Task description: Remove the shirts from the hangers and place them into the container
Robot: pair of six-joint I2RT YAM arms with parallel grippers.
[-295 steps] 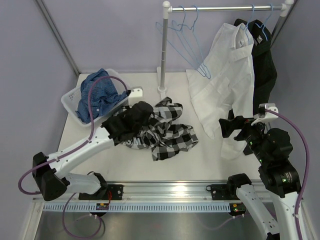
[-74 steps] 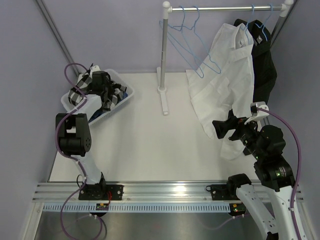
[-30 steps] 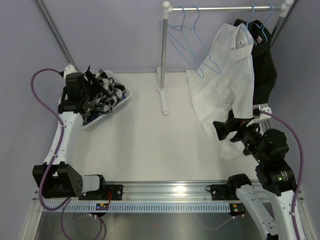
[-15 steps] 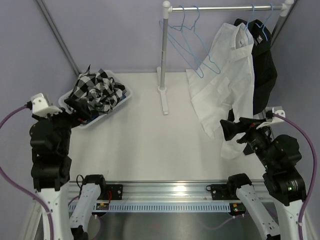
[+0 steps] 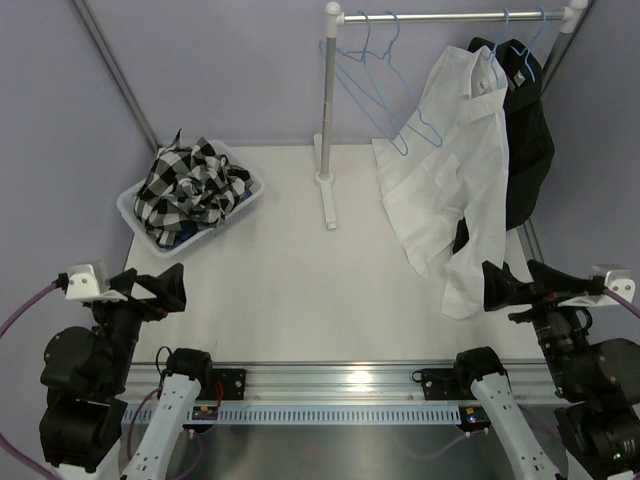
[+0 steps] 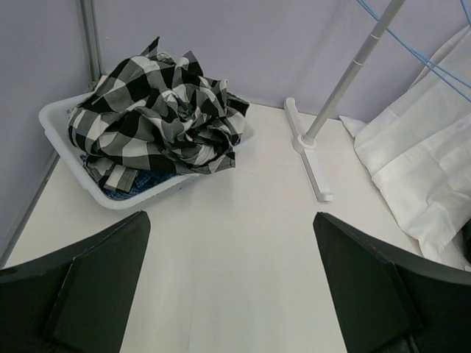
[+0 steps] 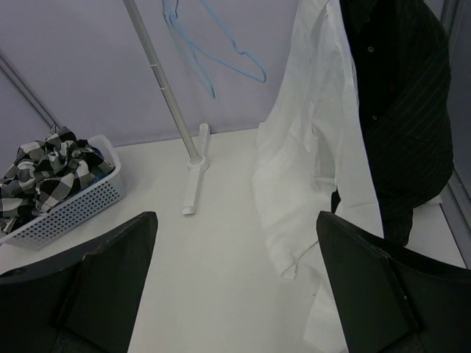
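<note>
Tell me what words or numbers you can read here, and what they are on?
None can be read anywhere.
Pale patch at the collar of the black shirt: maybe a label, too small to read.
Small coloured marks on the metal rail: too small to read.

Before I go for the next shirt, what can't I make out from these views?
- Blue check shirt: the left wrist view shows only a sliver; the black-and-white shirt covers it in the container.
- Black shirt: in the top view, much of it is behind the white shirt.
- Their hangers: cut off by the right wrist view's top edge; the top view shows only hooks.
</note>
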